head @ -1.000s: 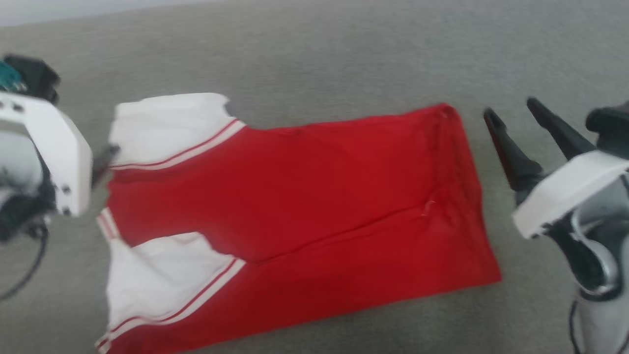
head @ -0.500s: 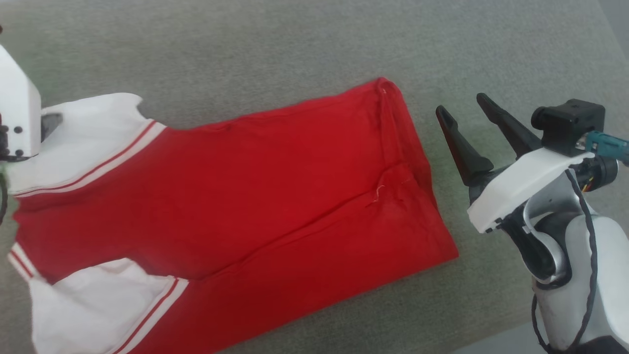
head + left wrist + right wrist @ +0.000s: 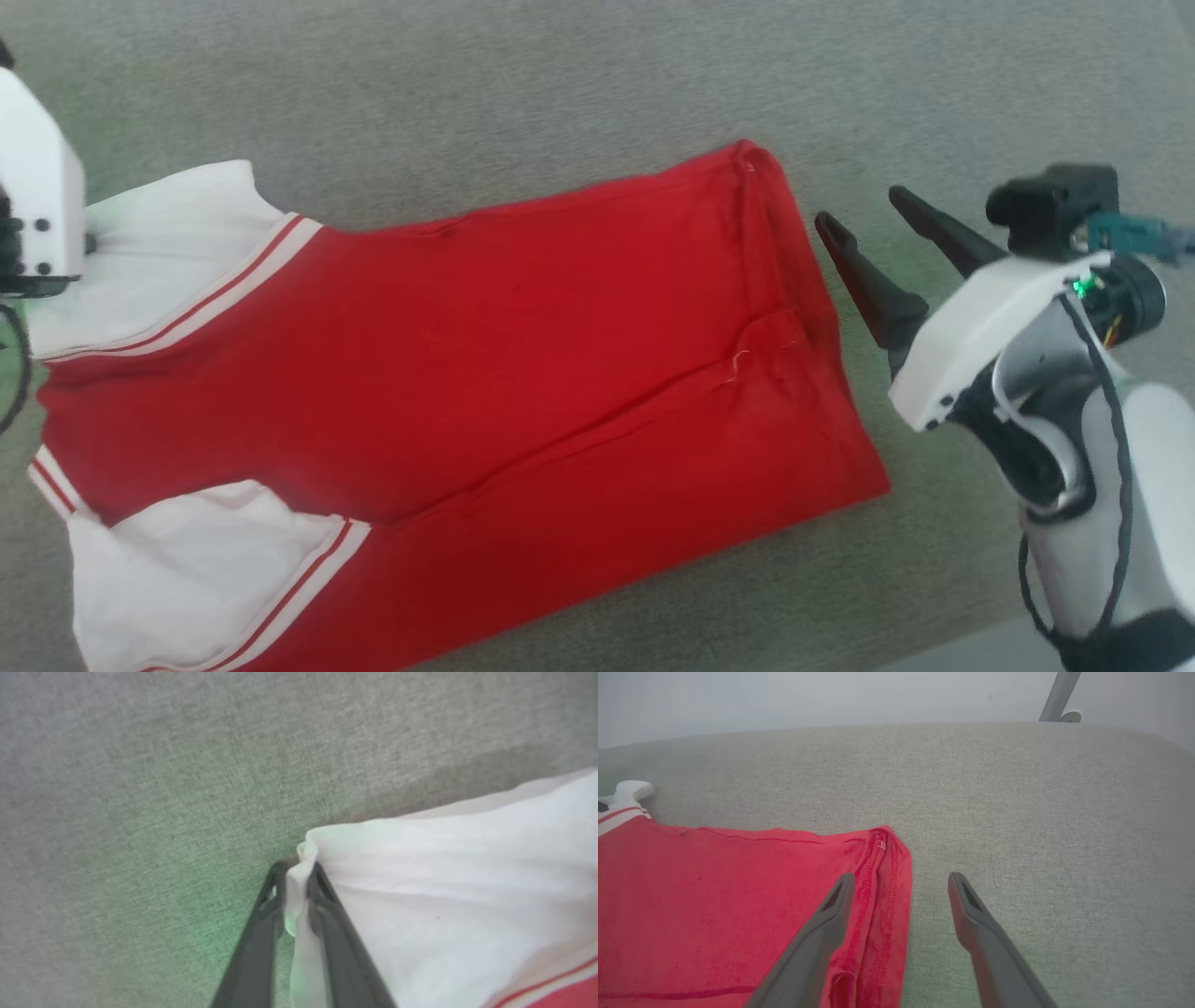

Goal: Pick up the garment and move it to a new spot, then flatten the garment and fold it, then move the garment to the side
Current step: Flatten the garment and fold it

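The garment, red with white sleeves and striped trim, lies folded lengthwise on the grey cloth surface with its sleeves to the left. In the left wrist view my left gripper is shut on the edge of the upper white sleeve, with fabric bunched between the fingers. In the head view its white housing hangs over that sleeve. My right gripper stands open just right of the garment's hem. In the right wrist view the right gripper straddles the hem edge of the garment, one finger over the red cloth and one over bare surface.
The grey padded surface extends beyond the garment on all sides. Its front edge shows at the lower right. A pale wall and a metal pole stand behind the far edge.
The head camera has shifted. My left gripper has closed on the upper sleeve's edge. My right gripper, still open, has come closer to the hem.
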Robot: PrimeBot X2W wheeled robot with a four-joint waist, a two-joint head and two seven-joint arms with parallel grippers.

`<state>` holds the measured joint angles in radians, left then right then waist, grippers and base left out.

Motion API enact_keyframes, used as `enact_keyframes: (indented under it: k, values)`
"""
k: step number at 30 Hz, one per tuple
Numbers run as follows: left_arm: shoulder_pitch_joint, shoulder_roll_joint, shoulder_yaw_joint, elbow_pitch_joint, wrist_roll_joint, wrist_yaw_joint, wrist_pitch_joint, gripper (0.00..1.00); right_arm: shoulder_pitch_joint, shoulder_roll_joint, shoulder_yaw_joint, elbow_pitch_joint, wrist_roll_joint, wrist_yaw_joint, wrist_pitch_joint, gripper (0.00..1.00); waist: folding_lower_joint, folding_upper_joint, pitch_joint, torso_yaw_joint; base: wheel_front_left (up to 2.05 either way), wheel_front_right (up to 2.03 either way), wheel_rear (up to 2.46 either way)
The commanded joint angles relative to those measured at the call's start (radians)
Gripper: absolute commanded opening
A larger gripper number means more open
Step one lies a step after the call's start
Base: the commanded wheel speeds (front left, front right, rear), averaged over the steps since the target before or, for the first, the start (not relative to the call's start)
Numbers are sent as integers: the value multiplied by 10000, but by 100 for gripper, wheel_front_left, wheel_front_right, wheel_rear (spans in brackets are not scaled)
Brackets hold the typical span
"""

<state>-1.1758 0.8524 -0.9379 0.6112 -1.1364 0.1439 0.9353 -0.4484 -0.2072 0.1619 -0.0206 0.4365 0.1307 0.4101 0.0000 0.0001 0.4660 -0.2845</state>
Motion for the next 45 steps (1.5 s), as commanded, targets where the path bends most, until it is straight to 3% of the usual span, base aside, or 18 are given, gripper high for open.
enact_keyframes:
  k: [1, 13, 20, 21, 22, 28, 36, 42, 45]
  values:
    - [444, -211, -296, 209, -104, -53, 34, 0, -332, 16, 20, 172, 127, -3, 286, 100, 0, -1, 53, 125, 0, 0, 0]
    - [-373, -1310, -219, 254, 182, -331, -655, 0, -2274, -273, 220, 2419, 48, -3, 2507, 100, 0, -1, 445, 1166, 0, 0, 0]
    - [-614, -1764, -231, 562, 247, -618, -969, 0, -2962, -59, 662, 4179, 271, -1, 3847, 100, 0, -1, 573, 1537, 0, 0, 0]
    - [-629, -1842, -211, 641, 232, -682, -1039, 0, -3047, -50, 771, 4397, 318, -1, 4010, 61, 0, -1, 578, 1583, 0, 0, 0]
    - [-648, -1926, -198, 708, 211, -707, -1122, 0, -3122, -93, 792, 4575, 312, -1, 4084, 0, 0, -1, 579, 1635, 0, 0, 0]
    - [-817, -2233, -40, 1168, 164, -905, -1604, 0, -3491, -356, 774, 4934, 451, -3, 4362, 0, 0, -1, 392, 1939, 0, 0, 0]
    - [-1247, -2406, -39, 812, 200, -1162, -1565, 0, -3182, -1041, 519, 3920, 656, -3, 4108, 0, 0, -1, -129, 2377, 0, 0, 0]
    - [-945, -2143, -206, -396, 330, -868, -1360, 0, -2363, -1511, 129, 2739, 859, -3, 4261, 0, 0, -1, -571, 2693, 0, 0, 0]
    - [-558, -1706, -274, -1751, 367, -389, -1166, 0, -1697, -1687, -219, 1830, 939, -3, 4462, 0, 0, -1, -830, 2831, 0, 0, 0]
